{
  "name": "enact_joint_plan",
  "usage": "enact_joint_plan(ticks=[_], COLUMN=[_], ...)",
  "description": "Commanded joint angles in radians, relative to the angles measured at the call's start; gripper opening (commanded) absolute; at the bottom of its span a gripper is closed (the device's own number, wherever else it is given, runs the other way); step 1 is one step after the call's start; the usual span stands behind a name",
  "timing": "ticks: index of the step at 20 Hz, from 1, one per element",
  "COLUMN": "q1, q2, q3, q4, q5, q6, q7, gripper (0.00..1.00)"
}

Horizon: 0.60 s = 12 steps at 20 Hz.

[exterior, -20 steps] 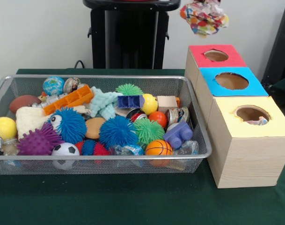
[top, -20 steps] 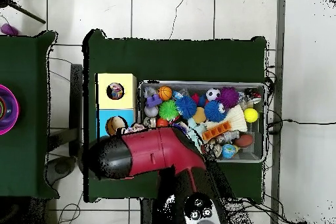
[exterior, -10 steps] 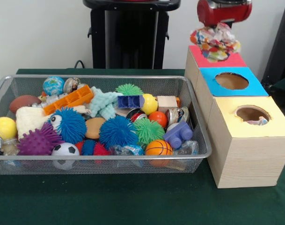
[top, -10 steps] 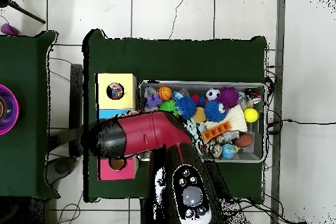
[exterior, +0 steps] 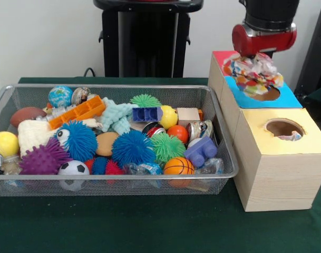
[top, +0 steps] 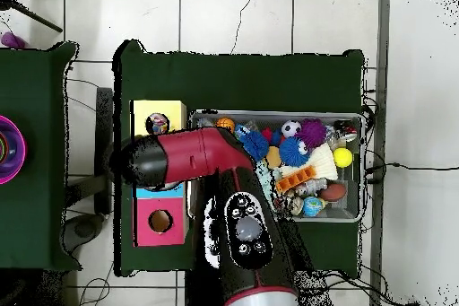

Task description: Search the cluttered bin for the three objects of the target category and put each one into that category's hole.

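The gripper (exterior: 253, 67) is squeezed tight on the crinkly colorful bundle (exterior: 253, 74), holding it right over the blue hole (exterior: 265, 94) to drop it in.

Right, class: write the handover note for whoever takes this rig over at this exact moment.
Pincer: its opening is hidden; a crumpled multicoloured paper ball hangs right under the arm, apparently held.
Position: the ball is at the blue-topped wooden box, partly covering its hole; the red-topped box is behind, the yellow-topped box in front.
Done: something pale already shows inside the yellow box's hole.
Left: release the ball into its hole, then search the wire mesh bin of mixed toys for more. I cannot tell how many are already sorted.
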Motion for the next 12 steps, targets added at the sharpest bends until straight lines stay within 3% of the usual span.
enact_joint_plan(ticks=[1, 12], q1=[0.03, 0.081], q2=[0.114, 0.255], q3=[-0.05, -0.091], q4=[-0.247, -0.459], q5=[0.05, 0.096], q6=[0.133, 0.206], q7=[0.265, 0.273], gripper=[0.0, 0.0])
